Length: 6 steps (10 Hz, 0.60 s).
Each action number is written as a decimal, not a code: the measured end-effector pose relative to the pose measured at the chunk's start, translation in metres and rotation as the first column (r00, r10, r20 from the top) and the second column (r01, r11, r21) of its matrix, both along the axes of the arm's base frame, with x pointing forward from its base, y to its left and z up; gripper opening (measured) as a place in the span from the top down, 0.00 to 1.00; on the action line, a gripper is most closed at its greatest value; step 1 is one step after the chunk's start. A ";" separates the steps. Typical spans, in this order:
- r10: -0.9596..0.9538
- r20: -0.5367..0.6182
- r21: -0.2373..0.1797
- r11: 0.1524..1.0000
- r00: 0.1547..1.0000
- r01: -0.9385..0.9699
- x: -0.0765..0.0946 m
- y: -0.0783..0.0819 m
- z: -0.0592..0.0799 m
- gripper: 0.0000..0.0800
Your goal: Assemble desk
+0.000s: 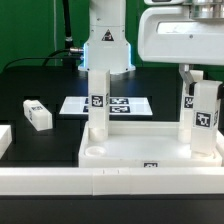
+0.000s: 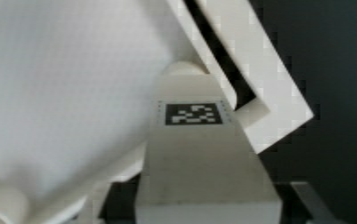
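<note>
Leg placement at a corner of the tabletop (image 1: 130,152). You are looking at the gripper (image 1: 198,86) hanging over the near leg (image 1: 205,120), which is standing upright directly beneath it in the tray's corner. In the wrist view the same leg (image 2: 196,150) is running straight away from the camera, its tag showing. One finger (image 1: 185,80) is lying against the leg's upper side and the other is against its opposite side, and the jaws are pinching the post, not merely bracketing it. A second leg (image 1: 97,105) is standing at the corner farther from the tool. A loose leg (image 1: 37,115) is lying well away from it on the table (image 1: 30,85).

Risks, as judged: if the grip is sitting off-centre, any turning may be tilting the post and jamming it in its seat. If you are letting go before it is seated, it may be toppling onto the rim. The tray, sitting next to the border rail (image 1: 100,182), may be sliding under a sideways push.

Surface and room: matte black table, marker board (image 1: 110,103) lying flat beyond the tray, green backdrop (image 1: 30,30) behind.
</note>
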<state>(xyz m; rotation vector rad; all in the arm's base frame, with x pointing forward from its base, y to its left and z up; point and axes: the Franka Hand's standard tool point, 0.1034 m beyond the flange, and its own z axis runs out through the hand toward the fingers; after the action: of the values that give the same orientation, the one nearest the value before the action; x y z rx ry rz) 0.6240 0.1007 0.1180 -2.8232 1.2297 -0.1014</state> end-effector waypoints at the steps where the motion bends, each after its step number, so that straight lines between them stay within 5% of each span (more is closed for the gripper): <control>1: -0.137 -0.004 0.015 0.990 0.991 0.137 0.000 0.000 -0.001 0.64; 6: -0.566 -0.035 0.052 0.822 0.824 0.567 0.000 0.002 -0.001 0.64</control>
<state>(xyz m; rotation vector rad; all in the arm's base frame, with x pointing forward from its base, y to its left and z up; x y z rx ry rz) 0.6241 0.1026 0.1171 -2.3098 1.9997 -0.0613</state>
